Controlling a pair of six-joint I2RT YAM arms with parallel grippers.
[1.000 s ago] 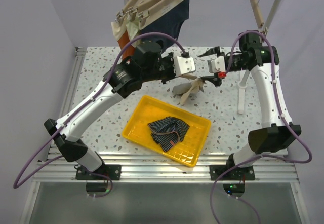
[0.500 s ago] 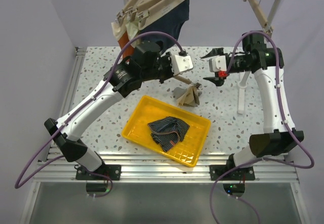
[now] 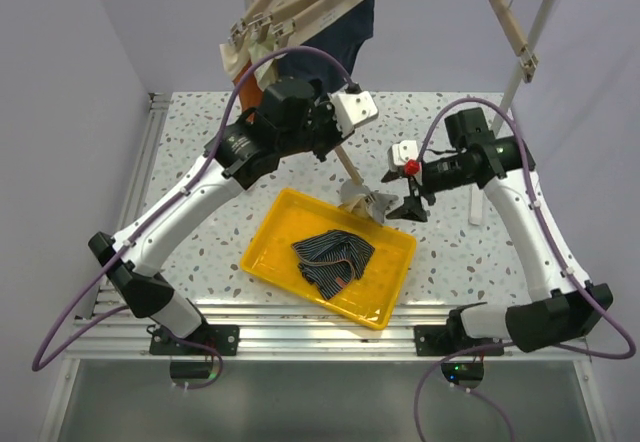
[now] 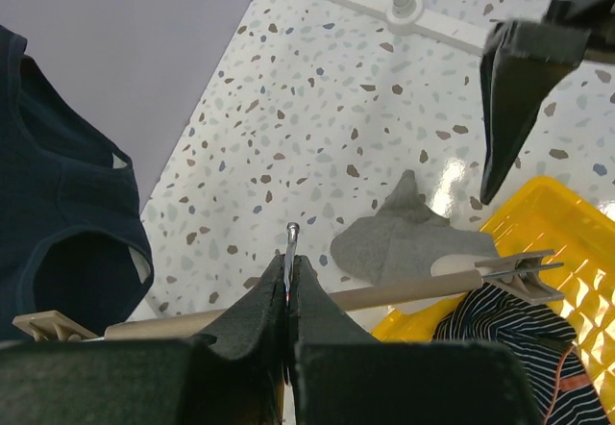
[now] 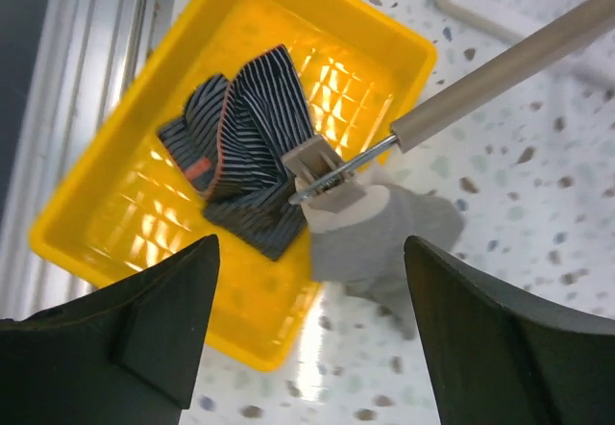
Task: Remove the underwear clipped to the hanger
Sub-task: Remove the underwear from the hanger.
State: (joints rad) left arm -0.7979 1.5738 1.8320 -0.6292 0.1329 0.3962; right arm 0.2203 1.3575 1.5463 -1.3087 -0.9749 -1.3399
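My left gripper (image 4: 288,262) is shut on the metal hook (image 4: 290,240) of a wooden hanger (image 3: 350,167). The hanger slants down toward the yellow tray (image 3: 270,252). A grey underwear (image 3: 362,200) hangs from the clip (image 5: 322,170) at the hanger's low end, at the tray's far rim. My right gripper (image 3: 401,193) is open, its jaws spread wide on either side of the grey underwear (image 5: 384,237) and above it. Navy striped underwear (image 3: 333,257) lies in the tray. Navy (image 3: 340,37), cream (image 3: 240,62) and orange (image 3: 245,87) underwear hang on hangers from the rack.
A white clothes rack pole (image 3: 530,32) rises at the right, with its foot (image 3: 478,197) on the table beside my right arm. A bare wooden hanger (image 3: 505,22) hangs from the rail at the right. A grey wall stands close behind the table.
My right gripper has moved down and left, from beside the rack pole to over the grey underwear. The hanger's low end has swung toward the tray. My left gripper stays shut on the hook.
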